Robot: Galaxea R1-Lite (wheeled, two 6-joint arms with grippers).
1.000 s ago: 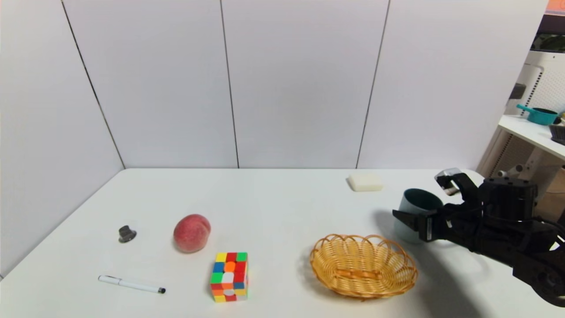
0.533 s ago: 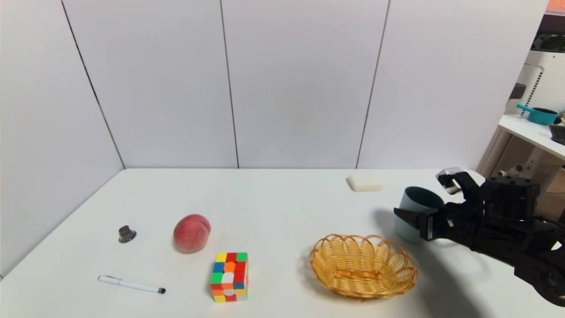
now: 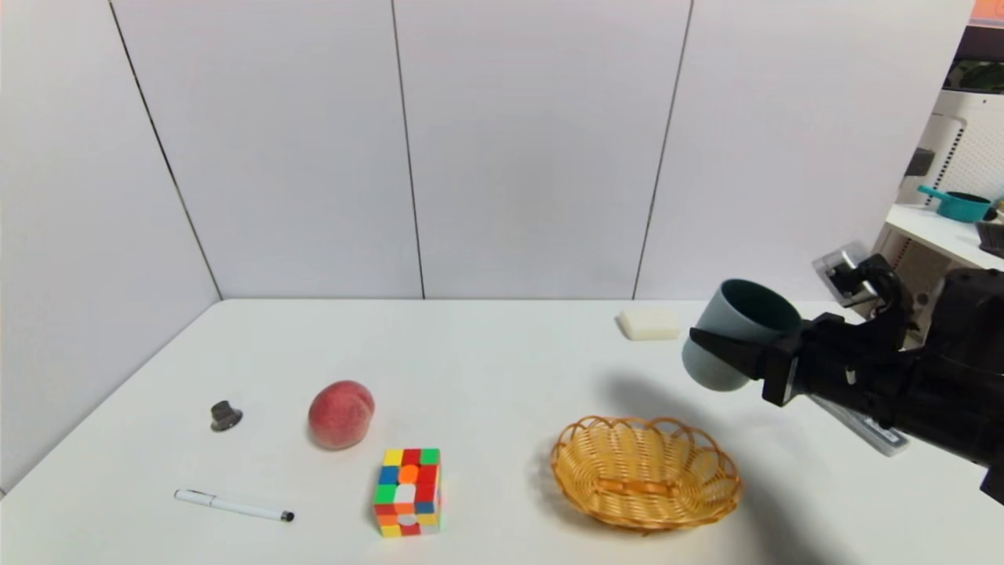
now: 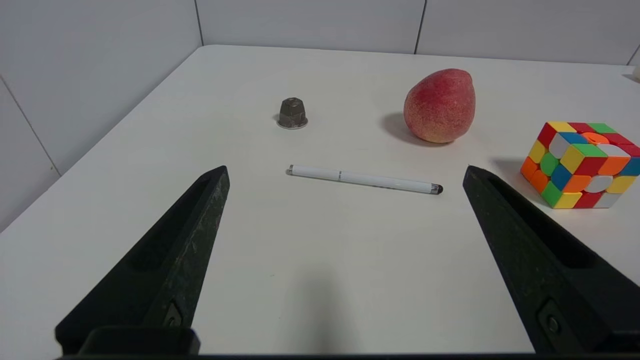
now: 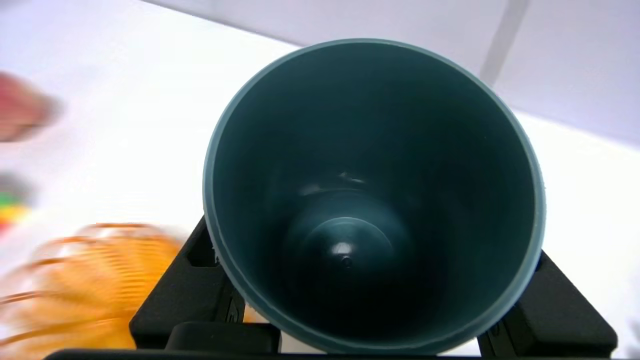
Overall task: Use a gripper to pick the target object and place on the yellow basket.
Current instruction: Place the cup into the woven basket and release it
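Head view first: no brand, label or legible writing is seen on anything. One white table (image 3: 486, 361) carries one yellow basket (image 3: 645, 472), one red-pink peach (image 3: 341, 413), one multicoloured puzzle cube (image 3: 407, 492), one white pen (image 3: 233, 505), one small dark grey cap (image 3: 225, 415) and one pale block (image 3: 649, 323). The pale blue-grey cup (image 3: 725, 337) is held clear of the table by the right gripper (image 3: 741, 353), tilted with its mouth toward 1 o'clock, and lies at about 1 o'clock from the basket, above and just beyond its far right rim. The cup is clamped between the two black fingers, of which the near one is seen across its side. On a shelf at far right, one teal pot (image 3: 958, 205) is seen. Left wrist view: the left gripper (image 4: 345, 175) is seen with its two fingers spread wide and nothing between them, above the table; beyond it lie the pen, the cap, the peach and the cube, one of each. Right wrist view: the cup's dark teal inside fills the frame, with a black finger pressed against each side of it; the basket is seen blurred beside and below the cup.
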